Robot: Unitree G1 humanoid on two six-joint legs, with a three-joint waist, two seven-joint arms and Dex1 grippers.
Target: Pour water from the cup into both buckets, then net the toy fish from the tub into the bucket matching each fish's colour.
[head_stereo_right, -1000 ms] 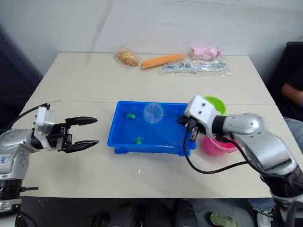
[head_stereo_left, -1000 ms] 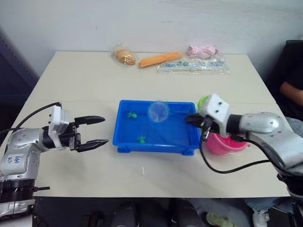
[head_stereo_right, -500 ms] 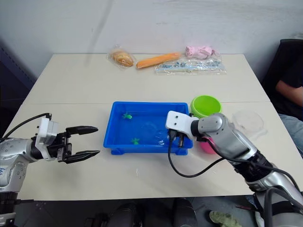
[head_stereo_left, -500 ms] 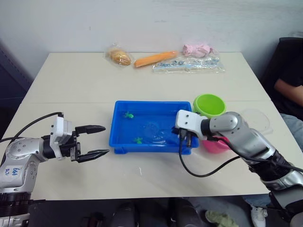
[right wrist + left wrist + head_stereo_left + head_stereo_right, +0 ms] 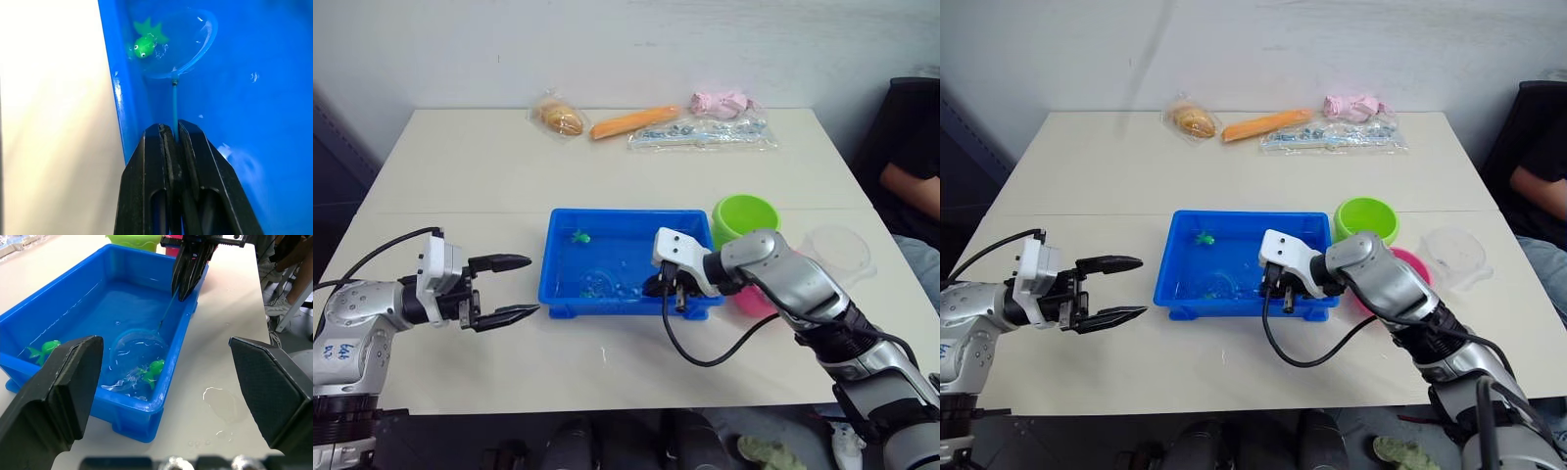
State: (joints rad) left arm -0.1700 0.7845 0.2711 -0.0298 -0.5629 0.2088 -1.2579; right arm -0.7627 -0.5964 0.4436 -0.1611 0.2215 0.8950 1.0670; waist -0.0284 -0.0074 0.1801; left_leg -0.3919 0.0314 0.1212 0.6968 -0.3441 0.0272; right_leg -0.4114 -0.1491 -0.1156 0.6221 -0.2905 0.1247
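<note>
Netting stage, pouring looks done: the cup (image 5: pixel 1453 253) sits near the table's right edge, apparently empty, and the tub (image 5: pixel 628 228) holds water.

Right gripper (image 5: pixel 174 134) has its fingers clamped together on the thin handle of a small net (image 5: pixel 188 41). The net's hoop is dipped in the water by the tub's front wall, with a green fish (image 5: pixel 145 45) inside or right at the hoop. From the pictures I can't tell if it's properly scooped yet. A second green fish (image 5: pixel 578 236) floats near the tub's back left corner.

Left gripper (image 5: pixel 514 287) hovers over the table left of the tub, fingers wide apart, holding nothing.

Green bucket (image 5: pixel 745 217) stands just off the tub's right end, pink bucket (image 5: pixel 1408 266) in front of it, partly behind the right arm. Can't see inside either, so no count of sorted fish. No pink fish visible in the tub. My read: at least two green fish left to move.

Table (image 5: pixel 460 176) is pale beige with small water spots in front of the tub. Along its back edge: bagged bread (image 5: pixel 558 117), an orange carrot-shaped thing (image 5: pixel 631 121), a clear packet (image 5: pixel 703 133), a pink toy (image 5: pixel 722 101). Plain pale wall behind. A person (image 5: pixel 913 181) sits at the right edge.
</note>
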